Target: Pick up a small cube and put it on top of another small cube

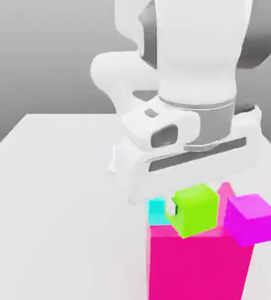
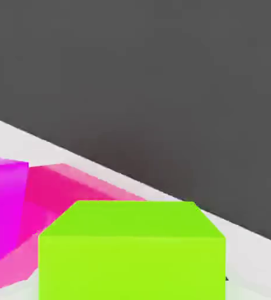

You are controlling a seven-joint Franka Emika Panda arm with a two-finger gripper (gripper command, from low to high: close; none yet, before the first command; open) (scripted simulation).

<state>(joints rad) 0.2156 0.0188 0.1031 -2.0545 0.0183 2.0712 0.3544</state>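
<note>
The small lime-green cube (image 1: pixel 196 210) hangs directly under my hand, and in the hand view the same cube (image 2: pixel 131 252) sits very close in front of the camera. My gripper (image 1: pixel 189 204) is shut on it, with one white fingertip (image 1: pixel 174 207) pressed against the face on the exterior view's left. A small cyan cube (image 1: pixel 156 211) touches or nearly touches the green one on that same side, partly hidden behind it. Whether the green cube rests on anything I cannot tell.
A tall pink-red block (image 1: pixel 199 263) stands in front of the cubes in the exterior view; the block (image 2: pixel 73 184) lies just below and on the near side of the green cube. A magenta-purple cube (image 1: pixel 251 218) sits at the exterior view's right, close to the green one. The white table (image 1: pixel 55 193) stretches to the exterior view's left.
</note>
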